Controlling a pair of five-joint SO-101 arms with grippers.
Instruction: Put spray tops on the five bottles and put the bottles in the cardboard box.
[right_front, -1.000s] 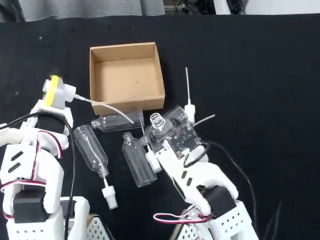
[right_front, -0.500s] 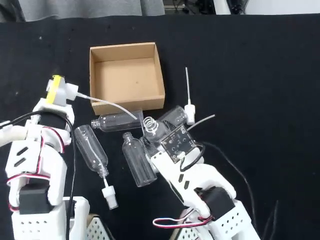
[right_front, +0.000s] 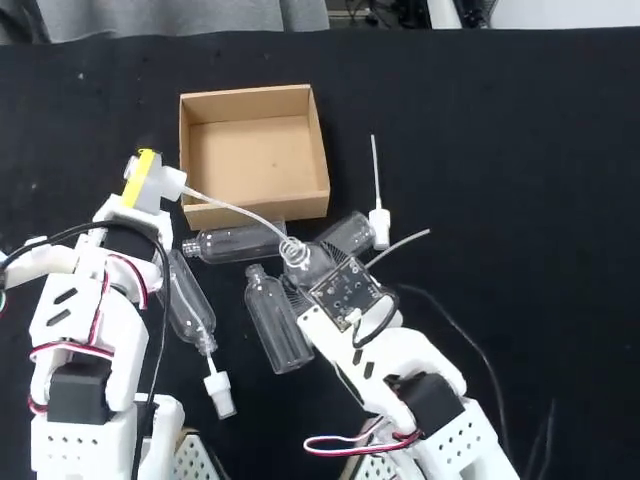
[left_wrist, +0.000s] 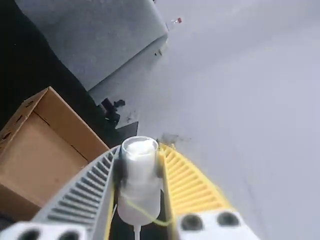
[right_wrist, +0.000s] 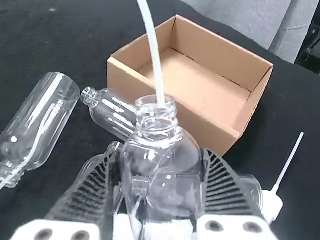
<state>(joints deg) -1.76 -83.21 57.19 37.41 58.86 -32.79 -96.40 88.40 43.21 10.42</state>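
Overall, black table (right_front: 520, 150), cardboard box (right_front: 250, 150); grey fabric (right_front: 150, 15) beyond.

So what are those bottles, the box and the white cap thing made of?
The held bottle: clear glossy plastic, maybe glass; you see through it and it glints. The cardboard box: matte brown cardboard, flat dull walls. The spray top: opaque white plastic, probably, smooth with a thin bendy tube.

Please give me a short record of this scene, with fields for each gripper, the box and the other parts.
left gripper: shut on spray top
right gripper: shut on bottle, mouth upward
dip tube: tip enters the bottle's mouth
cardboard box: no bottles inside yet
other bottles: four, lying on the table
loose spray top: on the table near the box
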